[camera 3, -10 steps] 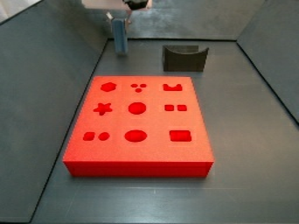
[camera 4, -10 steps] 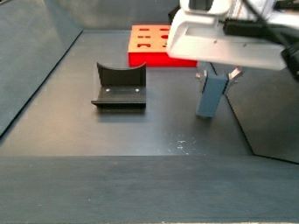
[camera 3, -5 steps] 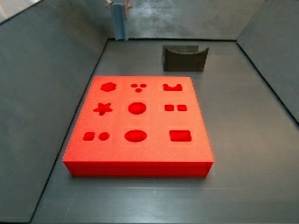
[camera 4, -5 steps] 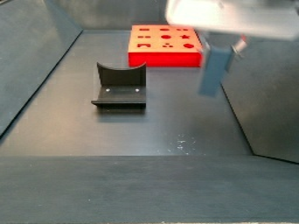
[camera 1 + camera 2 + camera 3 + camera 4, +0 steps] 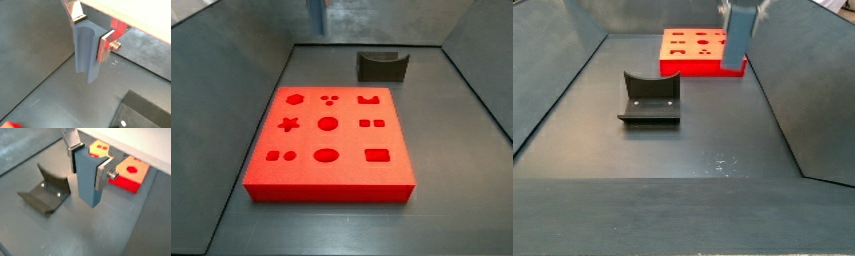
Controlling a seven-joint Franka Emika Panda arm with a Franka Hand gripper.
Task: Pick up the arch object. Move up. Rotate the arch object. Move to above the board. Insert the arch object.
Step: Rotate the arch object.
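My gripper (image 5: 91, 30) is shut on the arch object (image 5: 87, 55), a slim blue-grey slab that hangs upright between the silver fingers (image 5: 105, 45). Both wrist views show this grip (image 5: 88, 165). The arch object (image 5: 88, 185) is well above the floor. In a side view almost all of it (image 5: 742, 38) shows near the top edge, in front of the board's right end; the gripper's fingers are in frame there. In a side view it is a faint strip (image 5: 315, 16) beyond the board. The red board (image 5: 329, 140) with its cut-outs lies flat on the floor, also seen in the wrist view (image 5: 131, 172).
The dark fixture (image 5: 649, 98) with a curved notch stands on the floor beside the board (image 5: 700, 48), also seen in a side view (image 5: 382, 66) and under the gripper's side in a wrist view (image 5: 43, 195). Grey walls close in the floor.
The gripper has risen and moved sideways with the arch object. One second ago it hung lower; now it shows at the top of the side views.
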